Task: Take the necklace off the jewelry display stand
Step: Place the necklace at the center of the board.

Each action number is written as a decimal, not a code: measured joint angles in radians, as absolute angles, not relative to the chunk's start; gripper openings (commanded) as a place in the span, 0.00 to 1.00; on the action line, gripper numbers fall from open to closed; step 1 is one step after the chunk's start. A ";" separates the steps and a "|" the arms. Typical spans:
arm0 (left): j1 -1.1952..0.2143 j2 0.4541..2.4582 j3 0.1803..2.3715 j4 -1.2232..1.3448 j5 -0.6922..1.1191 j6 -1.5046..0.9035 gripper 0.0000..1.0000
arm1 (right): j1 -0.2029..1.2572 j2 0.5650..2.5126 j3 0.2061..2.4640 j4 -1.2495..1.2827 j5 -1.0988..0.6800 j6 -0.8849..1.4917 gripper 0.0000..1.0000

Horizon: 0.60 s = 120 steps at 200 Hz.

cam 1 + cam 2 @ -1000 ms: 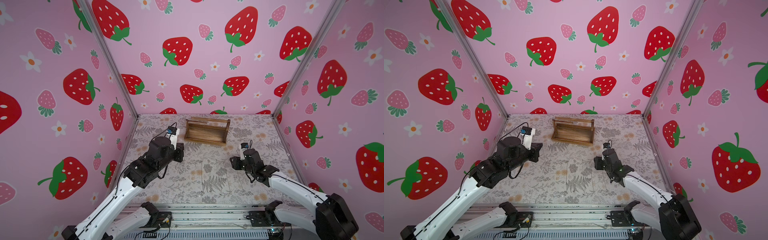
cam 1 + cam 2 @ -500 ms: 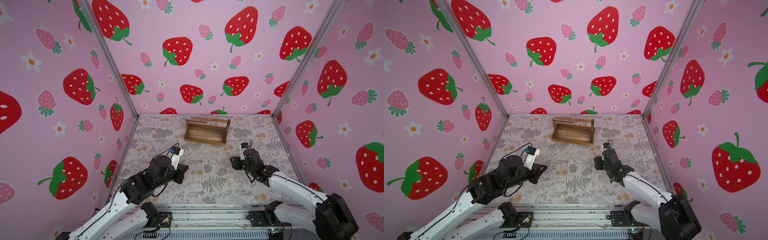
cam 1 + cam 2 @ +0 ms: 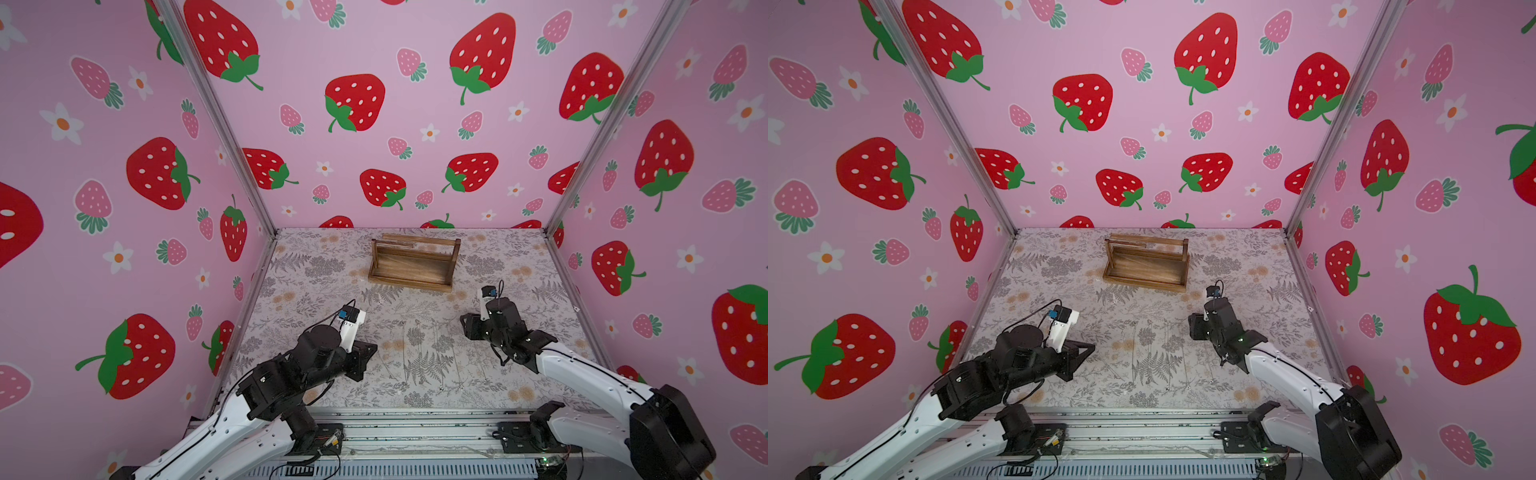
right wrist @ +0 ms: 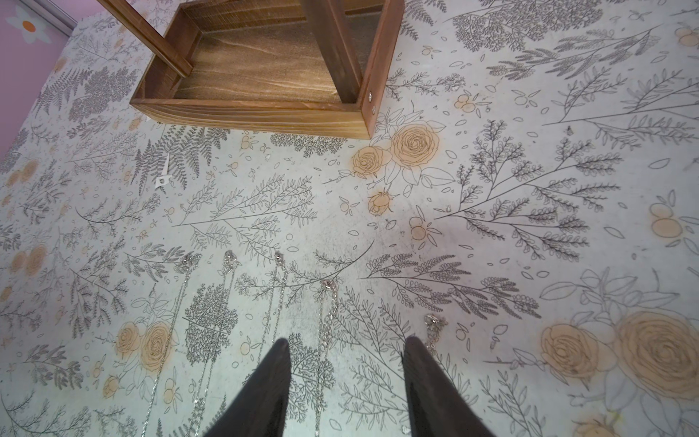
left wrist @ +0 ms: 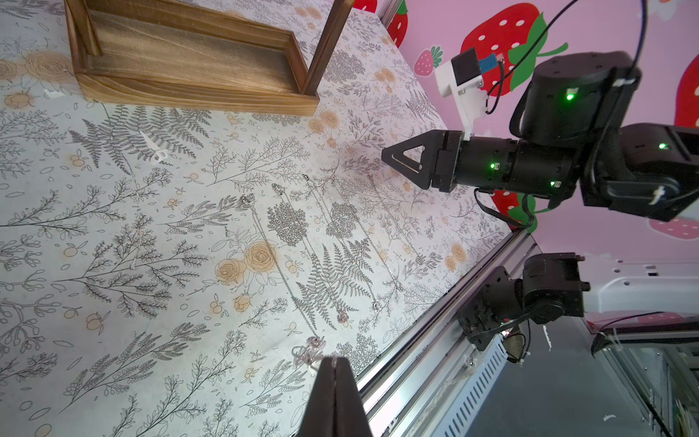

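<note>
**Stand at rear of bench, chains flat out front; left claw closed, right claw apart**

Readable text: a blue-tagged module on the left wrist camera mount [image 3: 349, 314] was too small to read. A small white tag [image 4: 163, 178] lay on the bench just in front of the stand, and any print on it was not legible.

The jewelry display stand [image 3: 413, 262] [image 3: 1144, 266] sat upright at the rear of the bench [image 3: 291, 291], about mid-width and close to the strawberry-print back wall [image 3: 374, 166]. It was slightly skewed to the bench edge. It was dark brown stained wood with strong grain, a rectangular tray base with a low rim, two end uprights and one long top bar. In the right wrist view two screw heads [image 4: 371, 102] showed on a corner of the stand [image 4: 264, 109].

The necklaces [image 4: 326, 287] were thin silver chains laid roughly parallel on the fern-and-rose bench cover. They sat between the two arms, apart from the stand [image 5: 189, 72].

The left claw [image 3: 372, 351] [image 3: 1090, 349] [image 5: 333, 363] had its jaws pressed together, well above the bench near the front rail. A chain end [image 5: 308, 350] showed just beside its tip, and I could not tell whether a link was pinched.

The right claw [image 4: 346, 340] [image 3: 465, 322] [image 5: 386, 157] had its jaws apart with nothing between them. It was by the far ends of the chains and pointed toward the stand.
</note>
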<state>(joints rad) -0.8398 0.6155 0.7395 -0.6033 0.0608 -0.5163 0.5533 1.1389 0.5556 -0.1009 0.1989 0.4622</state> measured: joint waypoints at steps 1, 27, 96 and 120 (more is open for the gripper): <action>-0.840 0.616 0.739 -0.603 0.061 -0.517 0.00 | 0.553 1.139 0.556 -0.101 0.199 0.462 0.50; -0.854 0.619 0.719 -0.601 0.061 -0.529 0.00 | 0.553 1.141 0.556 -0.101 0.200 0.459 0.49; -0.896 0.618 0.695 -0.601 0.060 -0.558 0.00 | 0.553 1.155 0.556 -0.101 0.202 0.458 0.49; -0.912 0.601 0.691 -0.601 0.054 -0.573 0.00 | 0.553 1.157 0.556 -0.101 0.202 0.456 0.50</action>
